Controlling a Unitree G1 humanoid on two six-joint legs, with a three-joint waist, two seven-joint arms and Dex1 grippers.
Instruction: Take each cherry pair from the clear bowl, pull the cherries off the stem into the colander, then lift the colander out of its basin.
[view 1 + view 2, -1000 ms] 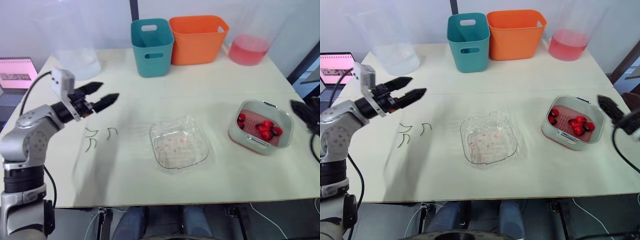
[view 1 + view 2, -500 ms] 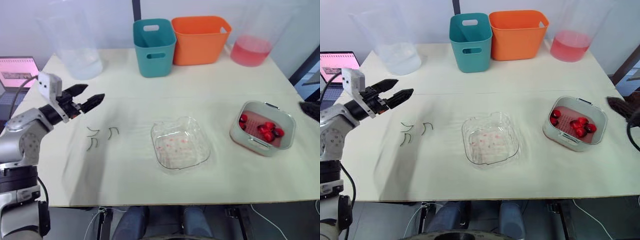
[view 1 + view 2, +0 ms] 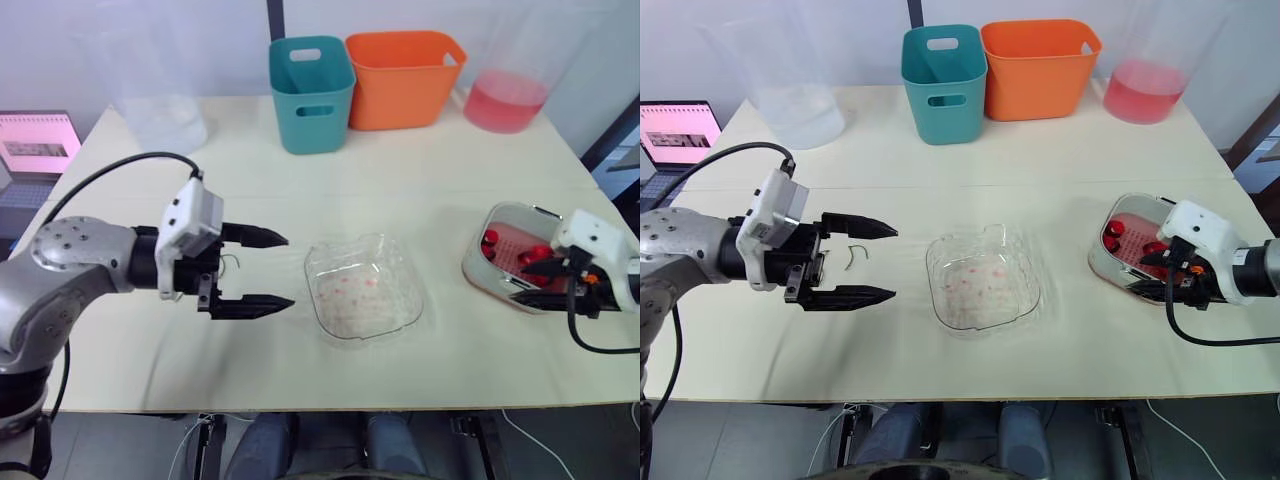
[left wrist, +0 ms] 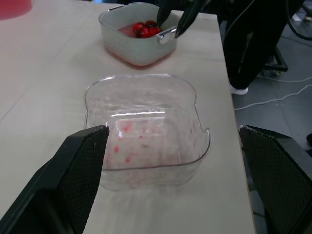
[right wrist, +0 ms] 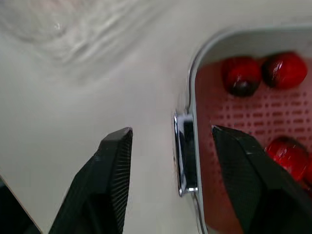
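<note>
Table: cream, carrying everything.
Clear bowl: mid-table, floor speckled red.
Colander: inside the grey basin, 3 o'clock of the bowl.
Left gripper: fingers wide apart, 9 o'clock of the bowl.
Right gripper: fingers apart, straddling the metal handle at the rim.
Cherries: loose in the colander.

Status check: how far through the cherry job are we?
Done: clear bowl holds only red smears; loose cherries sit in the colander. In hand: right end effector, open, straddles the rim handle; left end effector is open, empty. Left: grip and lift the colander from its basin.
</note>
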